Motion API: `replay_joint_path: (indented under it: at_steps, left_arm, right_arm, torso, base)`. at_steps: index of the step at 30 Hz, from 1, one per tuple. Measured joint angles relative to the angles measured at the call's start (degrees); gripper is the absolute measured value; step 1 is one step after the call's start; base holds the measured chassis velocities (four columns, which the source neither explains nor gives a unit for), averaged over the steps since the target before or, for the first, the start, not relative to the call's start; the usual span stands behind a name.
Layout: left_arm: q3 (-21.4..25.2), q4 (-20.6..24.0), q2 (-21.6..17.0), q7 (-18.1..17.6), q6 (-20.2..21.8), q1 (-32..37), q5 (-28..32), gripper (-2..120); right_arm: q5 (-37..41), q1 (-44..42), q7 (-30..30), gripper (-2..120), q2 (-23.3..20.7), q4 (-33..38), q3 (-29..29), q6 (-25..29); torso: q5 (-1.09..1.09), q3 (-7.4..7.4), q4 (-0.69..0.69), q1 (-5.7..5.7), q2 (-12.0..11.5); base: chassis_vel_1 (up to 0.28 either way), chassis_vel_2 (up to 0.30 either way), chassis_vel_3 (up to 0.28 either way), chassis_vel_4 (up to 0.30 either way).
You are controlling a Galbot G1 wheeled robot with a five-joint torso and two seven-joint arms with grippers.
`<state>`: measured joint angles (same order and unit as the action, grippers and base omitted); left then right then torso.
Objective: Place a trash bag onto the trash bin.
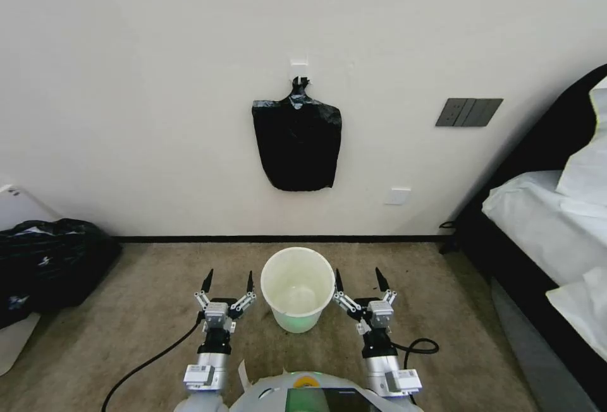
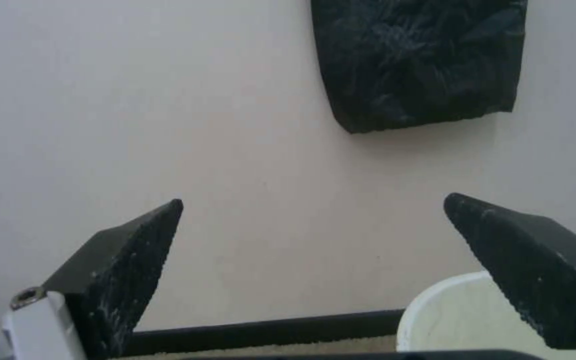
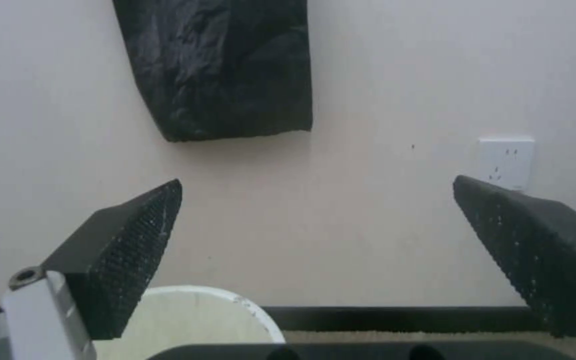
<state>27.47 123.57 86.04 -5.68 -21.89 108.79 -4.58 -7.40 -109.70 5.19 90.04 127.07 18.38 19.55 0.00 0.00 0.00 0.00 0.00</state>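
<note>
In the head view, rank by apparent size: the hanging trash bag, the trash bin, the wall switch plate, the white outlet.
1. trash bag, largest.
2. trash bin, somewhat smaller, though nearer the camera, so true order is unsure.
3. switch plate.
4. outlet, smallest.

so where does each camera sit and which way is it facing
Head view: high on the robot, looking forward and down at the trash bin and the trash bag hanging on the wall; both arms show, left hand, right hand.
Left wrist view: behind the open left hand, facing the wall.
Right wrist view: behind the open right hand, likewise.
All share bag and bin.
</note>
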Motion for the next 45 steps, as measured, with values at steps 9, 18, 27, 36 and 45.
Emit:
replay_joint_path:
  at_steps: [9,18,27,36,45]
  left_arm:
    - [0.4,1.4,-0.3,0.3,0.3,-0.1,1.3,100]
    - [3.3,3.1,-1.1,0.7,0.3,1.3,3.9,100]
    - [5.2,3.7,-1.0,1.3,-0.8,2.6,3.8,100]
    - [7.2,3.4,-0.7,1.4,-1.7,3.4,3.7,100]
    - [7.3,2.6,1.2,1.2,-1.8,2.9,3.2,100]
  right_arm:
    - [9.1,6.1,-0.1,100,-3.1,-0.2,-0.2,-6.7]
    - [34.1,23.2,-2.6,100,-13.9,-0.7,-2.1,-18.3]
    - [55.7,38.8,-2.7,100,-18.5,-4.3,-4.5,-25.3]
    - [67.4,56.4,-0.8,100,-16.5,-12.8,-6.8,-28.9]
    - [77.9,70.3,1.8,100,-11.4,-23.4,-7.1,-30.1]
  torso:
    - [-0.02,0.0,-0.02,0.01,0.0]
    - [0.01,0.0,0.0,0.01,0.0]
    - [0.0,0.0,0.0,0.01,0.0]
    - [-0.01,0.01,0.01,0.01,0.0]
    - [0.0,0.01,-0.01,0.01,0.0]
  base:
    - [0.0,0.0,0.0,0.0]
    - [0.0,0.0,0.0,0.0]
    - [0.0,0.0,0.0,0.0]
    - [0.0,0.0,0.0,0.0]
    - [0.0,0.0,0.0,0.0]
